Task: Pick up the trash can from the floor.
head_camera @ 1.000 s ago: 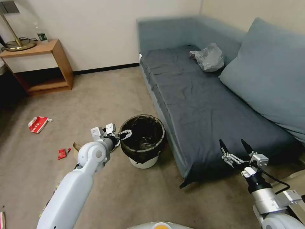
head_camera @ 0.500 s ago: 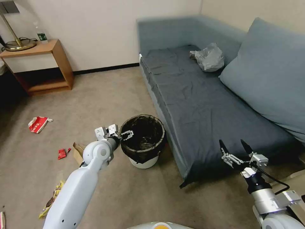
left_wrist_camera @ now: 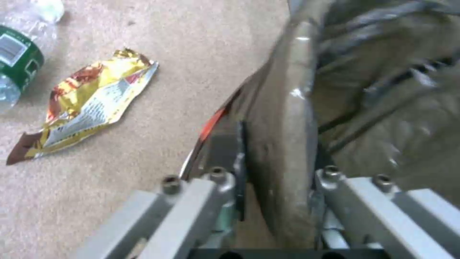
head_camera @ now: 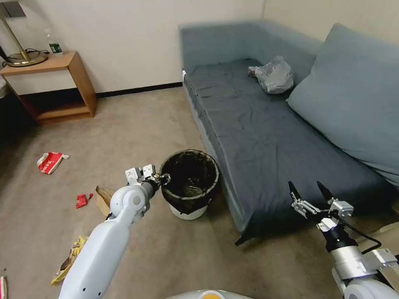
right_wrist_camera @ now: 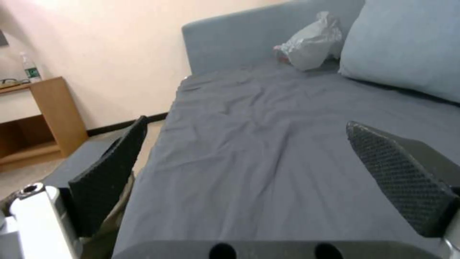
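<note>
We see the trash can [head_camera: 189, 185] standing upright on the floor [head_camera: 137, 124], just beside the front edge of the sofa [head_camera: 257, 137]. Its white base shows below the black bag folded over the rim. Our left hand [head_camera: 163, 179] is at the near left side of the rim; from the left wrist view its fingers [left_wrist_camera: 225, 180] sit one on each side of the bag-covered rim [left_wrist_camera: 287, 144], pinching it. Our right hand [head_camera: 309, 195] hangs above the front edge of the sofa seat, well apart from the can, its two black fingers spread wide with nothing between them.

A grey plastic bag [head_camera: 273, 75] lies on the sofa near the big cushion [head_camera: 353, 95]. On the floor near the can lie a gold and red snack wrapper [left_wrist_camera: 88, 104] with printing too small to read, and a clear bottle [left_wrist_camera: 19, 54] with a green label whose writing we cannot make out. Farther left lies a red and white packet [head_camera: 50, 161]. Another green-labelled bottle [head_camera: 54, 45] stands on the wooden desk [head_camera: 62, 83] by the wall.
</note>
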Motion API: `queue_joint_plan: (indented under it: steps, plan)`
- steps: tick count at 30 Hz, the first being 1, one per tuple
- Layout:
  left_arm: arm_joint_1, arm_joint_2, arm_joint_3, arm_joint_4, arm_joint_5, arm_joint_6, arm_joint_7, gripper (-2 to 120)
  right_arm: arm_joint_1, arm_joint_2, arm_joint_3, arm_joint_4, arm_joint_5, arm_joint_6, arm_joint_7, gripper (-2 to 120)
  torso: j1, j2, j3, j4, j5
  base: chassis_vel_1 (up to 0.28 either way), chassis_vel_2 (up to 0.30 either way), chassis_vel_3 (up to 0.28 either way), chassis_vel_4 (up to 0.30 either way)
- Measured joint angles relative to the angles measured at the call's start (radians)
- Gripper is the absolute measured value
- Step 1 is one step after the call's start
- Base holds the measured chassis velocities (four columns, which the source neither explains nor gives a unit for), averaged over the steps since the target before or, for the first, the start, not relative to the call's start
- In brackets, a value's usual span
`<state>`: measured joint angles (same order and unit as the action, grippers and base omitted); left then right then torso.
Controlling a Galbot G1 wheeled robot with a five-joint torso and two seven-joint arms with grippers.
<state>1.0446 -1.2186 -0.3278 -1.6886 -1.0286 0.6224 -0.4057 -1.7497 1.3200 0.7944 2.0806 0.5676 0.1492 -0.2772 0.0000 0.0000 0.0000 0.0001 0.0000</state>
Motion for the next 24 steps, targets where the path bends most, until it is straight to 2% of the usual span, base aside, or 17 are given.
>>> queue_joint_plan:
  steps: [1,4,11,17,19,22,24]
  plan:
    - [0.010,-0.001,-0.004,-0.005,0.003,-0.001,0.000,8,-0.002,-0.001,0.000,0.000,0.000,0.001,0.000,100,0.000,0.000,0.000,0.0000,0.0000,0.000,0.000,0.000,0.000]
    - [0.018,-0.005,-0.006,-0.010,0.008,-0.002,0.000,3,-0.003,0.000,-0.004,0.001,-0.001,0.002,0.000,100,0.000,0.000,0.000,0.0000,0.0003,0.000,0.000,0.000,0.000]
    - [0.035,-0.005,-0.014,-0.030,0.013,-0.003,0.001,2,-0.012,0.005,-0.013,0.009,-0.005,0.005,-0.001,100,0.000,0.000,0.000,-0.0003,-0.0004,0.000,0.000,0.000,0.000]
    - [0.054,0.019,-0.036,-0.081,0.009,-0.003,-0.003,1,-0.014,-0.004,-0.011,0.013,-0.004,0.007,-0.002,100,0.000,0.000,0.000,-0.0003,-0.0003,0.000,0.000,0.000,0.000]
    - [0.081,0.047,-0.060,-0.133,-0.006,0.000,-0.010,1,-0.012,-0.006,-0.012,0.016,-0.002,0.007,-0.002,100,0.000,0.000,0.000,-0.0002,0.0000,0.000,0.000,0.000,0.000]
    - [0.103,0.067,-0.076,-0.167,-0.015,0.002,-0.012,1,-0.010,-0.007,-0.016,0.017,-0.002,0.007,-0.002,100,0.000,0.000,0.000,-0.0002,-0.0001,0.000,0.000,0.000,0.000]
    - [0.153,0.108,-0.115,-0.235,-0.034,0.007,-0.017,1,-0.009,-0.007,-0.023,0.020,-0.002,0.008,-0.003,100,0.000,0.000,0.000,-0.0001,-0.0001,0.000,0.000,0.000,0.000]
